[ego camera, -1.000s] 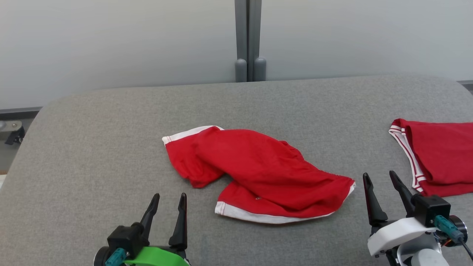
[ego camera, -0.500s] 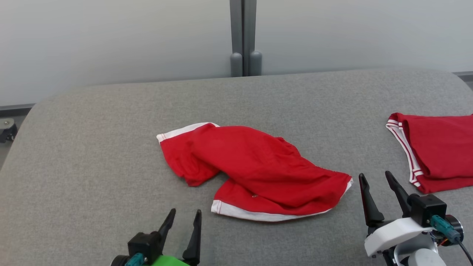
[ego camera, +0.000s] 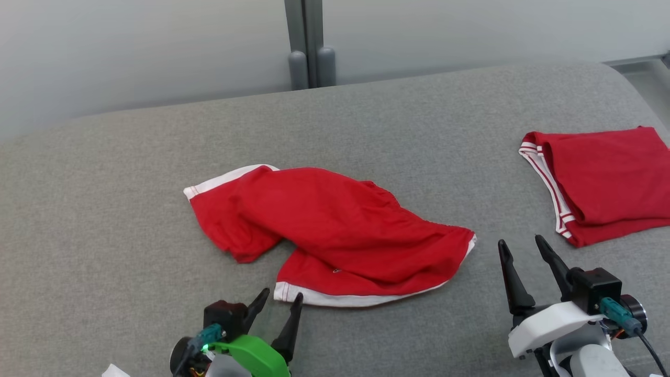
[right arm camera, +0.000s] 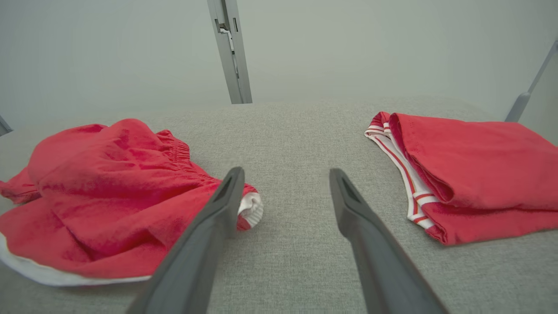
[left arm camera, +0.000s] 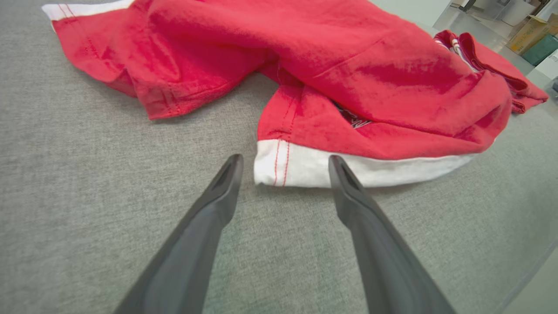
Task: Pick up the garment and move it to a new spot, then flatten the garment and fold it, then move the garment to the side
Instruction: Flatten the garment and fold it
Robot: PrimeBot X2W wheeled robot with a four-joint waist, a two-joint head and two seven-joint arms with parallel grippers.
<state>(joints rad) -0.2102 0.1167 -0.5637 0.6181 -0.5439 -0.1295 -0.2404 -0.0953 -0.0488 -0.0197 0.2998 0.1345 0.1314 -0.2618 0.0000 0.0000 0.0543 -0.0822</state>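
Grey fabric tabletop (ego camera: 104,209) — crumpled red shorts (ego camera: 324,225) lie mid-table. Left gripper (ego camera: 283,293) spread wide, empty, tips at the white hem (left arm camera: 296,168) — right gripper (ego camera: 521,241) wide too, holding nothing.

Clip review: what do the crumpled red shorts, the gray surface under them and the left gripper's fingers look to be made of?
Crumpled red shorts: soft matte fabric, probably cotton-like. It creases loosely and shows stitched white hems.
Gray surface: matte upholstery-type cloth with a fine heathered weave.
Left gripper's fingers: smooth dark gray moulded plastic, perhaps rubber-coated, with a slight sheen.
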